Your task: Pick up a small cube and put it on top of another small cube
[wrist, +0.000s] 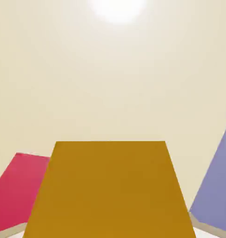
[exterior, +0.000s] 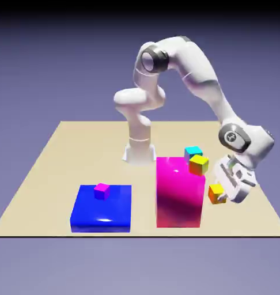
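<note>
My jaws were clamped on the small cube point(exterior: 216, 193) — golden-orange, filling the lower middle of the hand view point(wrist: 110, 190). My gripper point(exterior: 227, 189) held it just above the table point(exterior: 50, 167), beside the magenta block point(exterior: 178, 196) at the exterior view's right. A yellow-topped cube point(exterior: 199, 164) and a cyan cube point(exterior: 192, 152) sat on that block — a pink one point(exterior: 102, 191) on the blue block point(exterior: 102, 210).
</note>
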